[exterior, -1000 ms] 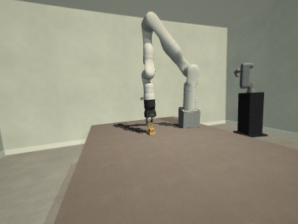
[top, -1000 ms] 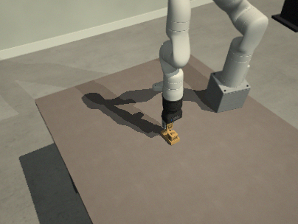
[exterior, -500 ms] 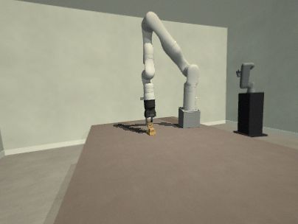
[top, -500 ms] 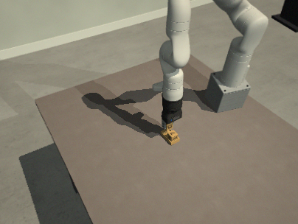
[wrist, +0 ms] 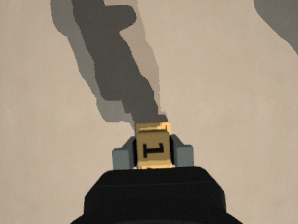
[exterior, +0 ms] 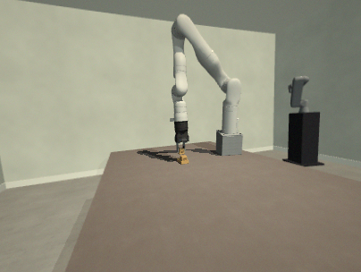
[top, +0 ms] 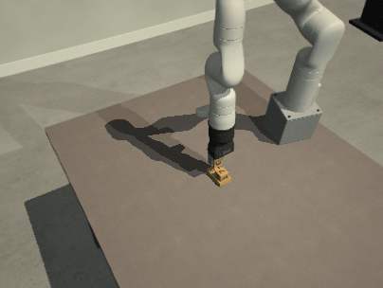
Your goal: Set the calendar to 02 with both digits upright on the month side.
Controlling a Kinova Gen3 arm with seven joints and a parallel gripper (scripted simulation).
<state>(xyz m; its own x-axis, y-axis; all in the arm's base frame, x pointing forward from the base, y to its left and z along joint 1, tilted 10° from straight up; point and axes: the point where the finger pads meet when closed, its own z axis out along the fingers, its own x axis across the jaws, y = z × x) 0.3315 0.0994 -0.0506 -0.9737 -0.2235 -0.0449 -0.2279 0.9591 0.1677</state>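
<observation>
Orange cube (top: 218, 162) (exterior: 181, 151) (wrist: 159, 139) marked with black 1, gripped in half-open tool (top: 217, 163) (exterior: 181, 150) (wrist: 153, 145), dark-numbered second cube (top: 221, 172) on matching tray (top: 224, 184) (exterior: 183, 162)

Half a second on, and any shift in the jaws (top: 218, 163) (exterior: 181, 150) or the cube marked 1 (wrist: 153, 149) is too small to make out!
</observation>
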